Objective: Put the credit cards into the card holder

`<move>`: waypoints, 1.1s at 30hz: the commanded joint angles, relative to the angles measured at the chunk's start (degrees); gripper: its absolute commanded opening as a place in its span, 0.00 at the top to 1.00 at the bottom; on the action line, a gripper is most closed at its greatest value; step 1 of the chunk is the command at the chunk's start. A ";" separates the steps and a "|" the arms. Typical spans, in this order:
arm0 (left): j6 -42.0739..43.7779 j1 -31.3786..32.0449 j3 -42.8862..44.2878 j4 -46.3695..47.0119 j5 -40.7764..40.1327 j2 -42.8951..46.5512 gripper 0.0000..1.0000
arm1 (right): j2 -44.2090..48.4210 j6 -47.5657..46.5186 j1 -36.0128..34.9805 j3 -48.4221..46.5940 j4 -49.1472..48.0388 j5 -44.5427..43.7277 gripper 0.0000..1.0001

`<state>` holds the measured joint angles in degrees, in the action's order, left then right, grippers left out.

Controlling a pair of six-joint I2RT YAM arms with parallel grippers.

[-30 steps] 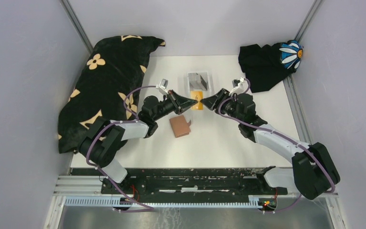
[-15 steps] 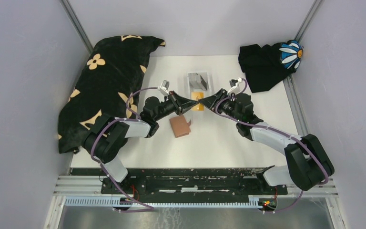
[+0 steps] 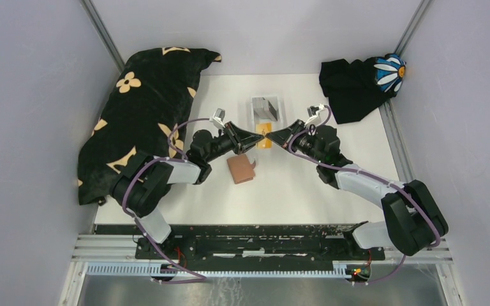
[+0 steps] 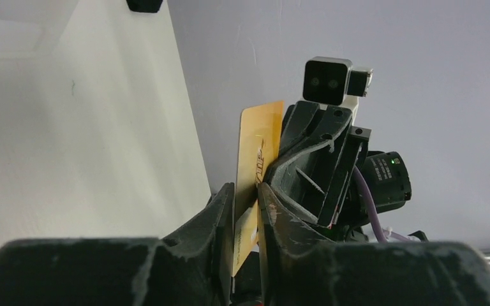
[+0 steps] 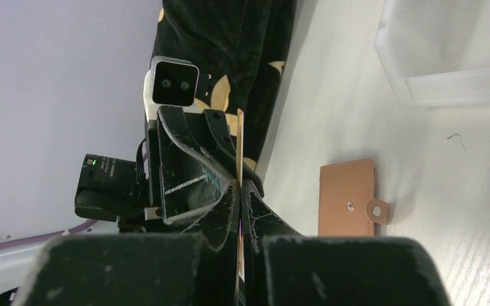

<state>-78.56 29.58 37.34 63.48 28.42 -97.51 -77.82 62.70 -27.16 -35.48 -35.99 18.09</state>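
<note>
A gold-yellow credit card (image 3: 265, 136) is up in the air between both grippers, just in front of the white tray (image 3: 282, 104). My right gripper (image 5: 238, 185) is shut on the card's edge (image 5: 239, 143). My left gripper (image 4: 245, 194) still has the card (image 4: 259, 146) between its fingers, but they stand slightly apart, wider than the card is thick. From above, the left gripper (image 3: 259, 132) and right gripper (image 3: 270, 134) meet tip to tip. The tan card holder (image 3: 240, 169) lies closed on the table below, its snap tab showing (image 5: 348, 197). Dark credit cards (image 3: 265, 107) lie in the tray.
A black pillow with gold flowers (image 3: 147, 108) fills the table's left side. A black cloth with a daisy patch (image 3: 357, 83) lies at the back right corner. The white tray's wall (image 5: 446, 86) is just beyond the card holder.
My right gripper moved in toward the left one and closed on the gold card. The left gripper's fingers eased apart around the card.
</note>
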 commanded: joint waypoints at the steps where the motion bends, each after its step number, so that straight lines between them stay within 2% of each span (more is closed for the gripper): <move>1: -1.01 -2.46 -1.71 0.70 -4.10 1.45 0.71 | 1.43 -1.93 -0.17 -1.07 -0.09 1.84 0.99; 5: -0.50 -4.32 -4.77 -1.96 -7.41 3.57 0.62 | 1.13 -3.82 -0.11 -2.35 2.39 2.12 0.99; 8: 0.54 -5.73 -7.32 -5.98 -10.90 5.69 0.59 | 0.90 -6.05 -0.18 -4.06 5.81 2.21 0.99; 11: 3.63 -6.09 -8.36 -12.94 -14.52 8.34 0.59 | -0.18 -9.95 -0.62 -6.90 11.41 2.39 0.99; 13: 6.89 -6.08 -7.88 -21.26 -17.23 10.62 0.59 | -1.27 -12.78 -1.78 -8.86 15.26 1.99 0.99; 19: 12.65 -5.95 -9.03 -33.58 -24.82 16.38 0.67 | -6.68 -21.83 -7.80 -15.50 26.87 -3.16 0.99; 28: 16.70 -4.02 -8.88 -41.41 -28.75 18.45 0.79 | -13.85 -28.06 -13.30 -21.31 34.37 -10.92 0.99; 33: 17.71 -3.11 -8.90 -42.46 -29.92 17.25 0.86 | -16.85 -29.87 -14.41 -22.87 35.72 -14.04 0.99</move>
<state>-65.14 25.78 28.27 22.33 1.43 -80.82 -93.27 36.14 -40.88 -55.05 -1.39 8.43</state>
